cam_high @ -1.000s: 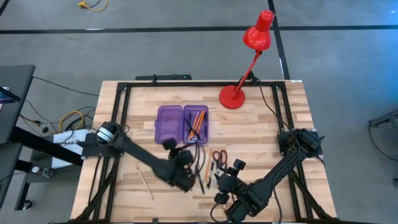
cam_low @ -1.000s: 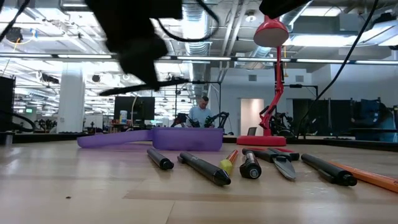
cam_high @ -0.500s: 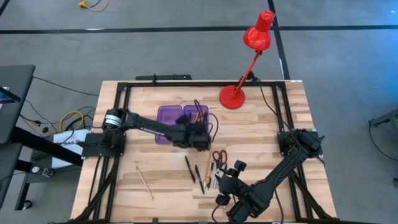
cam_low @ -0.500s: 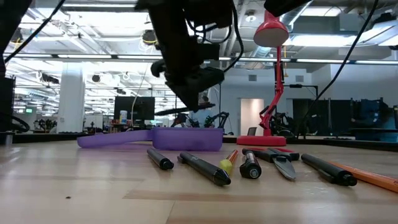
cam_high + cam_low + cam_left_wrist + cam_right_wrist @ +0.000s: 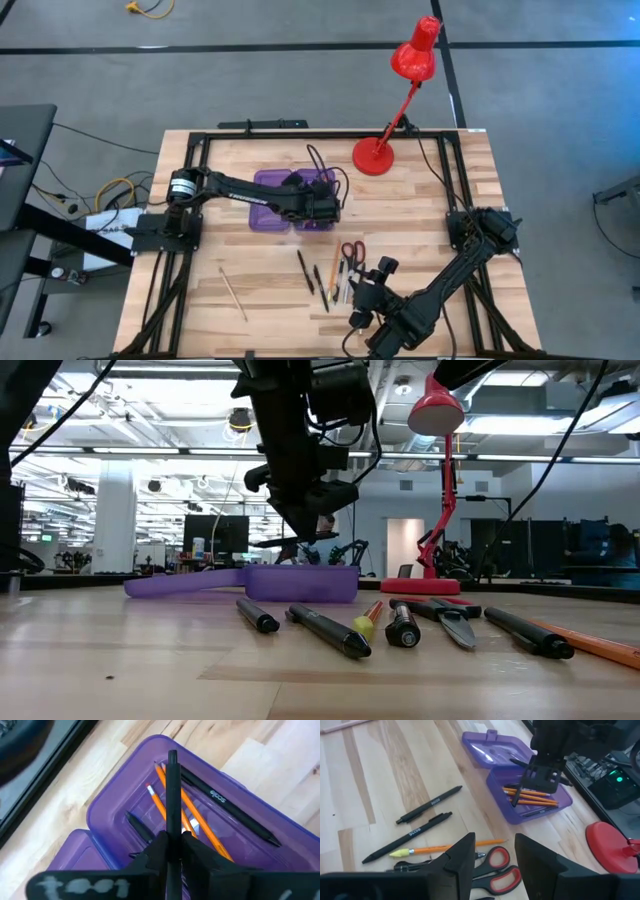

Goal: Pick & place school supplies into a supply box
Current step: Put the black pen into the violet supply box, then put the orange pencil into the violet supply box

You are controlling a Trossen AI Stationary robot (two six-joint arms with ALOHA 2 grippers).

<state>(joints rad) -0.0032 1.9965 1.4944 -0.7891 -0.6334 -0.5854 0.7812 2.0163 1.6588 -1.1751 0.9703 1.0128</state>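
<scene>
A pen goes into the purple box

The left gripper (image 5: 172,845) pinches a black pen (image 5: 172,795) over the supply box (image 5: 270,190) near the table's (image 5: 420,210) back edge, ready to drop it. The right gripper (image 5: 490,852) waits, fingers apart, by the front edge, beside scissors (image 5: 495,867) and pens. The red lamp (image 5: 385,120) stands clear.

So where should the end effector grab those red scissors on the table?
Take the scissors from above, at the narrow neck between handles and blades. They lie flat, so fingers can straddle it; a pencil lies close beside them, so the grip may nudge it.
</scene>
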